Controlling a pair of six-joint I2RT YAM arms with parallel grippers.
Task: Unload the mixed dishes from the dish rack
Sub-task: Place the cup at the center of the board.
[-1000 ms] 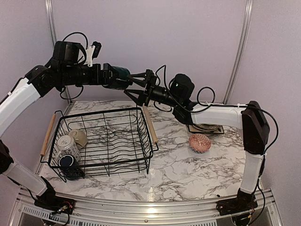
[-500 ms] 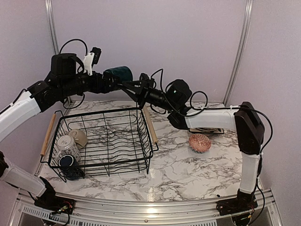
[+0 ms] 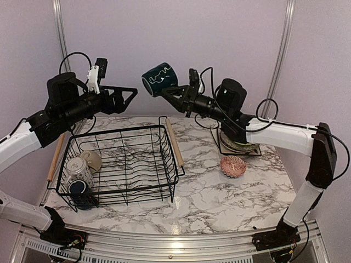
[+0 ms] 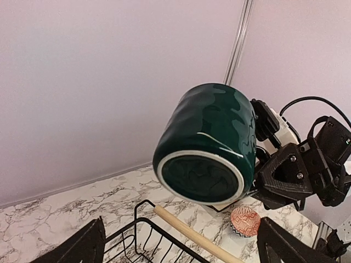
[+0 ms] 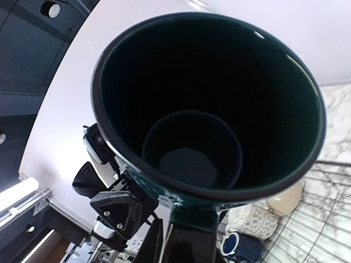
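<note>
Right claw [image 3: 173,97] clamped on dark-green mug [image 3: 159,79], left claw [image 3: 130,99] spread, apart

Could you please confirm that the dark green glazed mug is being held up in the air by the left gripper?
Not quite: the right gripper, not the left, is shut on the dark green glazed mug and holds it in the air. The left gripper stands open, apart from the mug. The top external view shows this.

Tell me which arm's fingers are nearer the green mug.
Right. The right fingers are shut on the mug, holding it in the air. The left fingers are open and apart from it, on its left in the top view.
</note>
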